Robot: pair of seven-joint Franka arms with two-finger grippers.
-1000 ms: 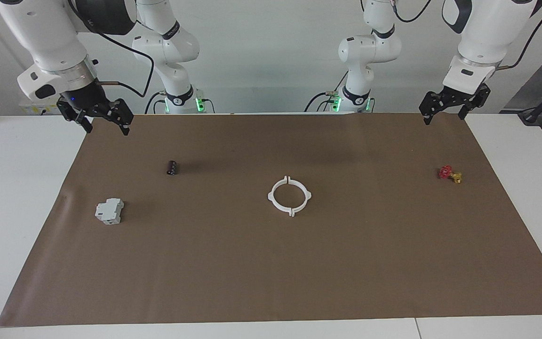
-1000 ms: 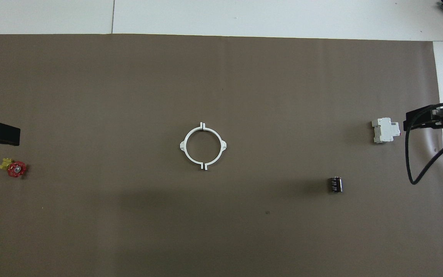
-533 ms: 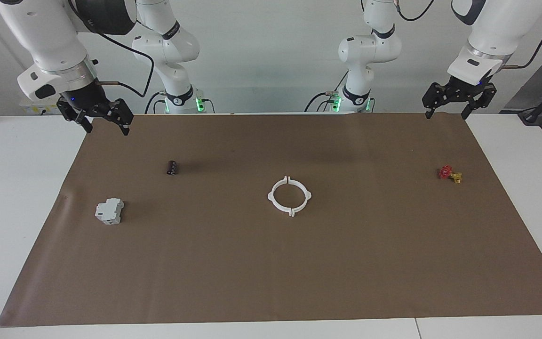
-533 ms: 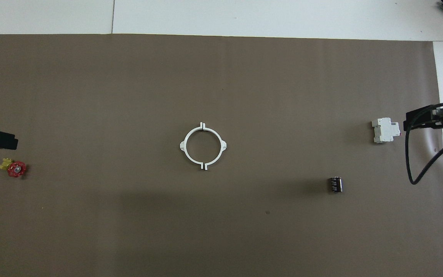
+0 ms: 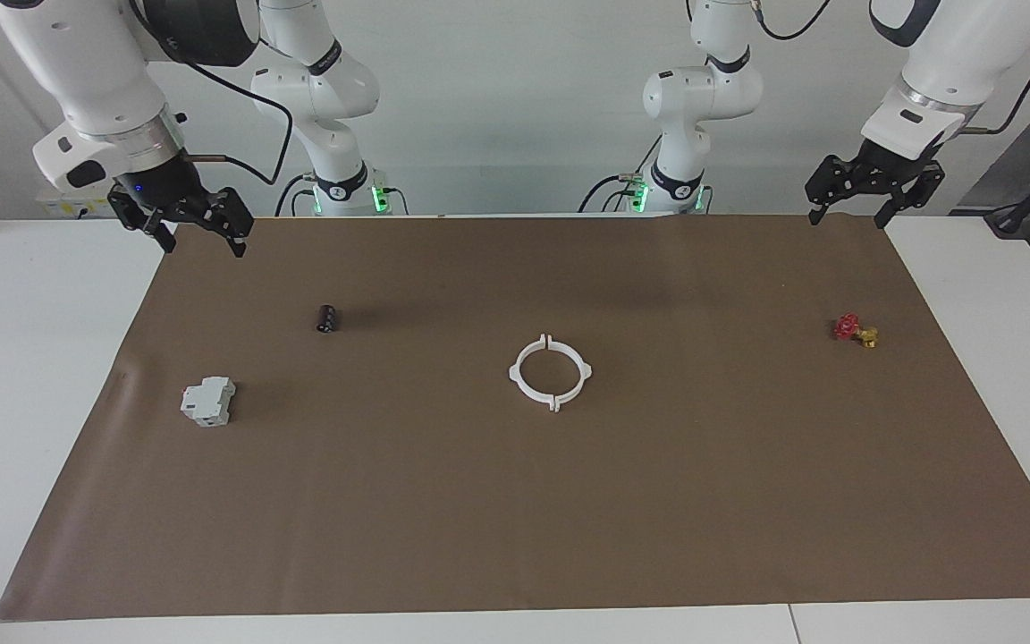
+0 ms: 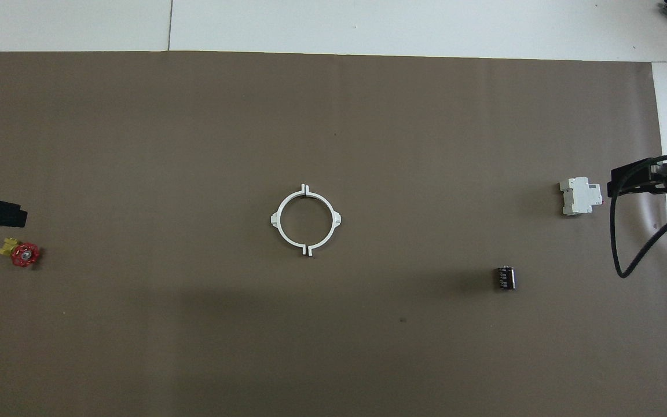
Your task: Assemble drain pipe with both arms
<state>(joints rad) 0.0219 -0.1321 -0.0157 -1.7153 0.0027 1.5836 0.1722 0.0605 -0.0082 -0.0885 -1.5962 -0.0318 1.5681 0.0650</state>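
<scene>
Reading across the facing view from the right arm's end of the table: the right gripper (image 5: pixel 196 234) hangs in the air over the corner of the brown paper mat (image 5: pixel 515 501) nearest the robots, its fingers spread and holding nothing. In the overhead view only its black tip (image 6: pixel 637 179) shows, with a black cable looping below it.

On the mat toward that same end lie two items. A small black cylindrical part (image 5: pixel 327 318) lies on its side; farther from the robots sits a grey-white boxy block (image 5: pixel 208 402), resembling a rail-mounted breaker module.

At the centre of the mat lies the drain pipe (image 5: pixel 550 373) — two thin white half-ring arcs set end to end so that they form one ring. Four outer tabs are visible: paired end tabs at the two joints, one joint on the side nearer the robots and one on the side farther from them, and a single tab at the middle of each arc. It lies flat and well apart from both grippers and from every other item.

Toward the left arm's end rests a small red-and-yellow valve-like piece (image 5: pixel 855 330), alone on the mat.

The left gripper (image 5: pixel 865 192) hangs over the mat's other corner nearest the robots — fingers spread, empty.
</scene>
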